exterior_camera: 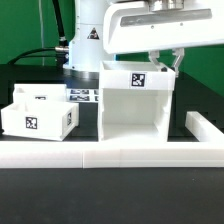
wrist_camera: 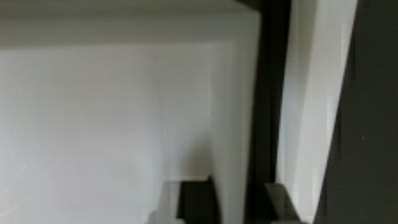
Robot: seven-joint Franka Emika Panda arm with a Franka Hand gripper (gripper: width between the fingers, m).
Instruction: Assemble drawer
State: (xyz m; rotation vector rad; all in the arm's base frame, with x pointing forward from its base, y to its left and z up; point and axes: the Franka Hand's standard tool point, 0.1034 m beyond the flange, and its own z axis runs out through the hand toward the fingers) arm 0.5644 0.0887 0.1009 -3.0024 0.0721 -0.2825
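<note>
Drawer [exterior_camera: 137,100] parts stand on the black bench [exterior_camera: 110,195], behind a long low white rail [exterior_camera: 110,150] that runs across the front and turns back at the exterior view's right. The drawer's housing [exterior_camera: 137,112] is near the middle, upright, its open front facing the rail and a square tag on the front of its upper section. A small open-topped tray [exterior_camera: 40,118] with a tag on its front wall sits well apart from the housing, at the exterior view's left. A second white wall shows just behind the tray, but I cannot tell whether it belongs to another tray. The marker board [exterior_camera: 82,95] lies flat between the tray and the housing, further back. The arm reaches in from above, and its gripper [exterior_camera: 166,62] is down at the top of the housing's side wall on the exterior view's right. From the wrist, the fingers [wrist_camera: 196,203] show only as dark tips at the frame's edge, close against a broad white panel, with a pale strip between them. I cannot tell whether they pinch that strip or merely stand either side of it.
</note>
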